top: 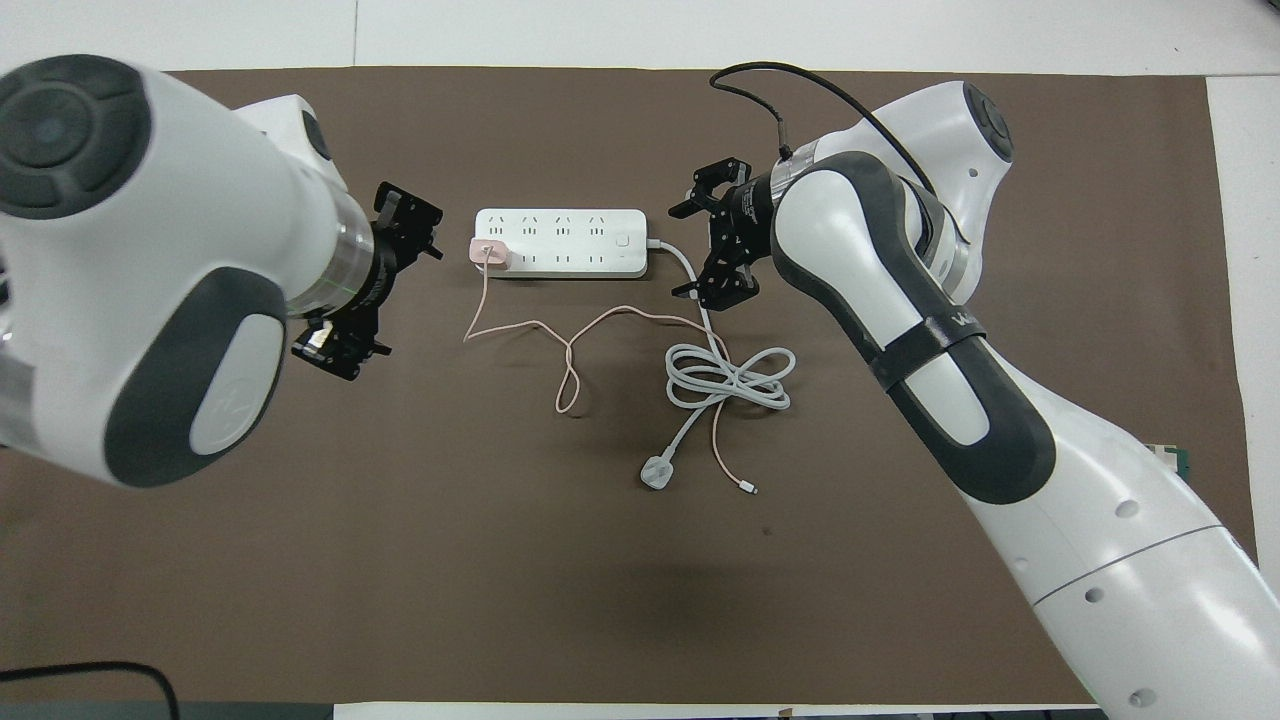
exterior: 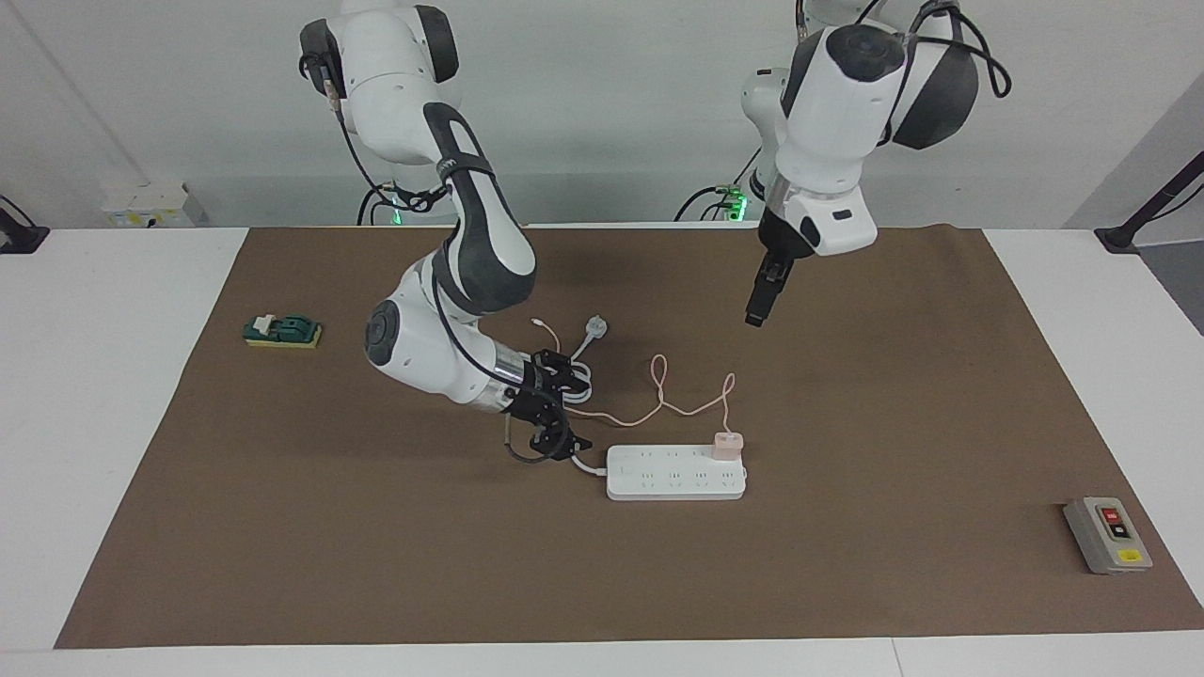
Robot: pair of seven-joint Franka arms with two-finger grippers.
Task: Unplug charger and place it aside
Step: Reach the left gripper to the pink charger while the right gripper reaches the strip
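Brown mat surface (exterior: 282,527): charger (exterior: 727,444) plugged in strip (exterior: 675,472). Right pincer (exterior: 562,444) released at strip's cord end, brace there. Left pincer (exterior: 758,308) aloft at charger's 1 o'clock, grip open; pull straight up.

A white table (exterior: 113,376) is standing under even, soft light. A brown mat (exterior: 847,423) is covering most of it and spreading out beneath the right pincer (exterior: 562,440) and the left pincer (exterior: 755,318). Bare white tabletop is showing at both ends, well apart from either pincer. A plain pale grey wall (exterior: 611,113) is rising above both pincers, with a small white box (exterior: 150,204) sitting at its foot.
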